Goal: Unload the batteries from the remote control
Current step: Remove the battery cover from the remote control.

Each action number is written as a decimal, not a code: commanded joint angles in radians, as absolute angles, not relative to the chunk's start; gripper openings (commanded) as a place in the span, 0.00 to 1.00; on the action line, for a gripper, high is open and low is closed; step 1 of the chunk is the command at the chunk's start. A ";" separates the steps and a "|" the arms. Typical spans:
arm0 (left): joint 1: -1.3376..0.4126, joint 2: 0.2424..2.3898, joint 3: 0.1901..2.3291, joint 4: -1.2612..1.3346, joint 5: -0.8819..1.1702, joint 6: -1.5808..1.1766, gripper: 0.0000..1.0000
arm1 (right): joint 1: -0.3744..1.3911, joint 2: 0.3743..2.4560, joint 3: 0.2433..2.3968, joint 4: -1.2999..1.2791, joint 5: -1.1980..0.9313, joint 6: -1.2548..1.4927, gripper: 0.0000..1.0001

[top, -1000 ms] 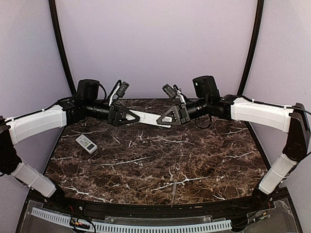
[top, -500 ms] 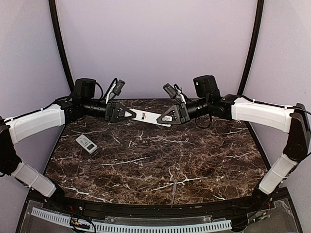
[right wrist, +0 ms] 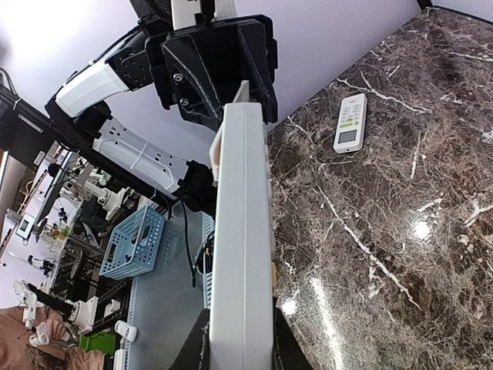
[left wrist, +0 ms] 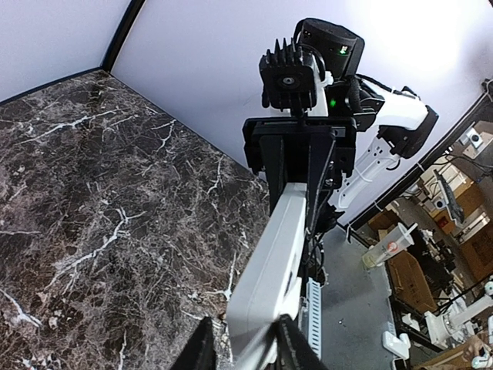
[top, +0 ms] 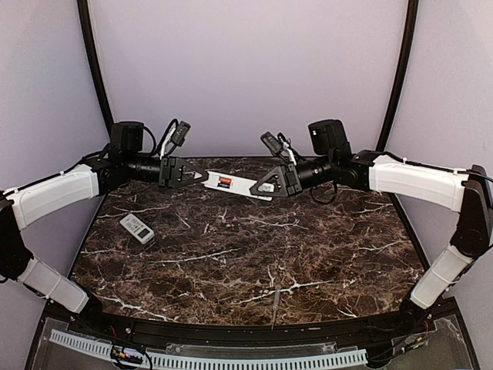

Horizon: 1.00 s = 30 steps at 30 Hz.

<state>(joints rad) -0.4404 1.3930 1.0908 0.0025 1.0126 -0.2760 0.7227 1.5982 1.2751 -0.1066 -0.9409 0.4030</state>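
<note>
Batteries (top: 224, 183) sit in the open bay of the white remote (top: 240, 186); I see orange-red and dark, bay facing the top camera. The white remote is up off the surface (top: 254, 247), roughly level, over the far side. Right pincer (top: 265, 187) pinches its right end. Left pincer (top: 200, 176) is spread, fingers straddling the left end, with a gap on one side in my wrist view. A small remote (top: 137, 228) lies flat at left, and a thin tool (top: 273, 297) lies near the front.
</note>
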 commanded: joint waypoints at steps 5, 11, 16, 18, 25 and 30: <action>-0.404 1.372 1.075 0.061 1.107 -0.312 0.08 | 0.713 1.538 1.250 -0.062 -0.946 0.406 0.00; -0.397 1.376 1.072 0.087 1.161 -0.341 0.00 | 0.692 1.522 1.216 -0.005 -0.932 0.443 0.00; -0.384 1.370 1.064 0.136 1.185 -0.371 0.00 | 0.667 1.502 1.182 0.024 -0.895 0.462 0.00; -0.366 1.350 1.067 0.132 1.179 -0.364 0.00 | 0.654 1.492 1.168 0.020 -0.861 0.466 0.00; -0.269 1.210 1.048 0.056 0.982 -0.293 0.00 | 0.615 1.440 1.122 0.026 -0.799 0.460 0.00; -0.268 1.249 0.985 0.080 0.921 -0.368 0.06 | 0.615 1.409 1.102 0.025 -0.757 0.443 0.00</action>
